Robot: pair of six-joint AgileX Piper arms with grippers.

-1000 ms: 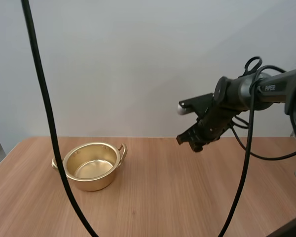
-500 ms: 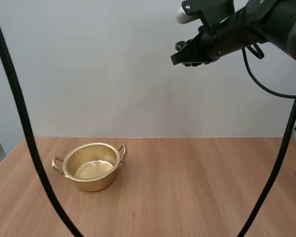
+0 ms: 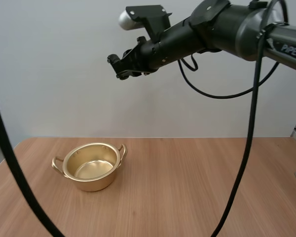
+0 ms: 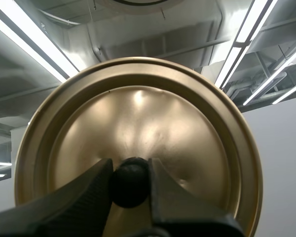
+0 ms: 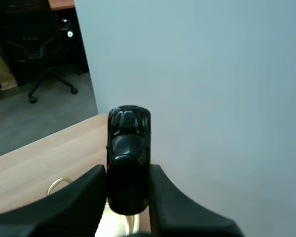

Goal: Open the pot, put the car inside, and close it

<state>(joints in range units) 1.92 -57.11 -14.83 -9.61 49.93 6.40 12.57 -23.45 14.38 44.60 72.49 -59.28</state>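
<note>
An open gold pot [image 3: 91,167] with two side handles stands on the left part of the wooden table, nothing inside it. My right gripper [image 3: 119,67] hangs high in the air, up and to the right of the pot, shut on a small black toy car [image 5: 128,158] whose nose sticks out past the fingertips. In the right wrist view a pot handle [image 5: 59,185] shows beside the fingers, below the car. My left gripper [image 4: 130,180] is shut on the black knob [image 4: 129,181] of the gold lid [image 4: 138,143], which it holds up with the domed top facing the camera.
The wooden table [image 3: 187,187] stretches to the right of the pot and toward the front edge. A white wall rises behind its far edge.
My right arm swung up and to the left with the car, from low over the table's right side to high above its middle. The pot stayed put.
</note>
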